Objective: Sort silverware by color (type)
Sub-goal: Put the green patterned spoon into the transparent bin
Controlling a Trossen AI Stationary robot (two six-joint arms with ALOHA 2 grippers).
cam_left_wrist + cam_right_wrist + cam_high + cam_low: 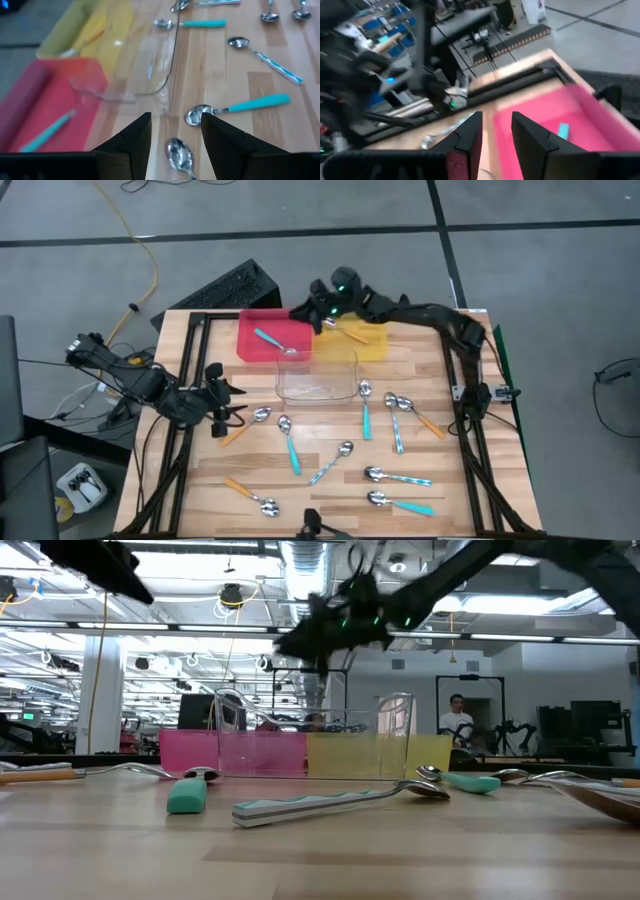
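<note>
Pale blue spoon (340, 802) up front; we see right gripper (312, 311) part-open, empty, over red tray (262, 343); left gripper (238, 402) open, empty.

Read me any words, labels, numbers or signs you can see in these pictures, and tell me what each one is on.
No text can be read in any view.
The red tray, yellow tray and clear tray show no labels.
The spoons show no markings on their handles.
The white box on the floor, in the right wrist view, may carry print: too blurred to read.
Signs in the room behind the table, in the low view: too small to read.
</note>
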